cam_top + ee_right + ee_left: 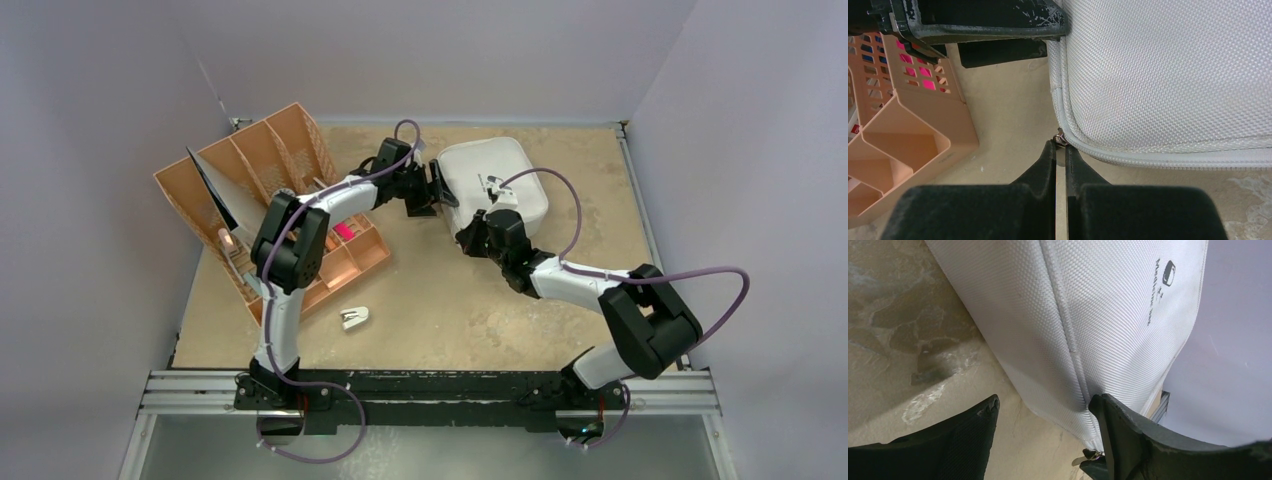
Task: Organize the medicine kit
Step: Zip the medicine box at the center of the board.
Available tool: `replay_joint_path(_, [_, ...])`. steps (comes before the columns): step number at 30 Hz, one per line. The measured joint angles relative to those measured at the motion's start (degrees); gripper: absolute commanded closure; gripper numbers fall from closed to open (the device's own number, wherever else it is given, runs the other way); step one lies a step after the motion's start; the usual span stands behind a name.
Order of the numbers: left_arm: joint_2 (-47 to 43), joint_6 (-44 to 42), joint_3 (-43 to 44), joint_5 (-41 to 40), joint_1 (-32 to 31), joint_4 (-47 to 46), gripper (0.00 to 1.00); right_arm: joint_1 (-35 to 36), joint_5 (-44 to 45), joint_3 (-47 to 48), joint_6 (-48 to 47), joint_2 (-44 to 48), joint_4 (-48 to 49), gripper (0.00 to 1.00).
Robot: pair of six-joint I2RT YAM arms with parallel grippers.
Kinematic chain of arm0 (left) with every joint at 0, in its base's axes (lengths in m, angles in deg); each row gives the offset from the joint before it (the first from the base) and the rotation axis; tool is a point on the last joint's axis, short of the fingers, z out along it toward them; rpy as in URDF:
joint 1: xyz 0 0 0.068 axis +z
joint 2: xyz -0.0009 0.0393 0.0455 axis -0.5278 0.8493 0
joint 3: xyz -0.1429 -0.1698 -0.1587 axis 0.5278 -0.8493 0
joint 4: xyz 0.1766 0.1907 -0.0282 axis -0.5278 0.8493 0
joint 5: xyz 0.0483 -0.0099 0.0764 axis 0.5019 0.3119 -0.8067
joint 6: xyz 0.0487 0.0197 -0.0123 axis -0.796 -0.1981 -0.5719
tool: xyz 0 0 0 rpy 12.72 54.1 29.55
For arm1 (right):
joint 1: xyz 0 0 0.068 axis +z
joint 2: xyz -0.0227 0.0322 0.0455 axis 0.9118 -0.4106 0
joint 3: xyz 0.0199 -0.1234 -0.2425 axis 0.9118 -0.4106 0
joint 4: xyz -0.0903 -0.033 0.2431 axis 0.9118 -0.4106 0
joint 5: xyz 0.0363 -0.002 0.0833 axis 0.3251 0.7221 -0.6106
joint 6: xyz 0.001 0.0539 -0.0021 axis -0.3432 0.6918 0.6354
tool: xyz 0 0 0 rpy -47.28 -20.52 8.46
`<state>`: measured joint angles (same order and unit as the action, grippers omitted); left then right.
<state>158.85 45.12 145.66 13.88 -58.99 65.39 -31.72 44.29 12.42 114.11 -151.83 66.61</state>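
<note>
While lying flat and zipped with its lid up, one medicine kit (480, 165) is sitting at the far middle of the table (450, 310), right of the organizer. Its logo is facing up. From above it is looking almost square and turned a little, so I am not able to call the long axis. Its near-left corner is pointing at the right arm. Two grippers are working at it. The left gripper (437, 190) is reaching in from the left with jaws standing wide. In the left wrist view (1044, 402) one finger (1128, 435) is touching the kit's (1108, 315) seam edge while the other is hovering over bare table, so it is gripping nothing. The right gripper (468, 240) is sitting at the near-left corner with jaws pressed nearly together. In the right wrist view (1060, 147) its tips are meeting a small metal zipper pull (1060, 136) on the kit (1173, 75), and I cannot tell if the pull is actually pinched. One tan divided organizer is sitting on the left, with tall slots at the back and low compartments in front, and it is holding some pink items. One small white item (354, 318) is lying alone on the table near the left arm.
</note>
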Motion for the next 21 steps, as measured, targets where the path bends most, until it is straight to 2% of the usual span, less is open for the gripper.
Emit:
replay_joint_path(5, [0.0,0.9,0.0,0.0,-1.0,-1.2,0.36,0.0,-0.3,0.0,0.0,0.0,0.0,1.0])
replay_joint_path(7, [0.1,1.0,0.0,0.0,-1.5,-1.6,0.42,-0.1,-0.9,0.0,-0.2,0.0,0.0,1.0])
replay_joint_path(10, [0.2,1.1,0.1,-0.1,-2.0,-1.9,0.58,-0.3,-1.2,0.0,-0.2,0.0,0.0,1.0])
replay_joint_path(13, [0.2,0.8,0.5,-0.3,-2.5,-2.0,0.81,-0.3,-1.1,0.2,0.1,0.0,-0.6,1.0])
replay_joint_path(16, [0.2,0.5,1.3,-0.8,-2.2,-0.5,0.94,-0.4,-0.5,0.3,0.5,0.1,-1.2,1.0])
replay_joint_path(18, [0.1,0.3,1.9,-1.0,-2.0,0.1,0.97,-0.8,-0.3,0.3,0.7,0.3,-1.6,1.0])
replay_joint_path(21, [0.1,-0.1,2.4,-1.2,-2.3,1.0,0.96,-1.1,-0.1,-0.2,0.9,1.1,-2.2,1.0])
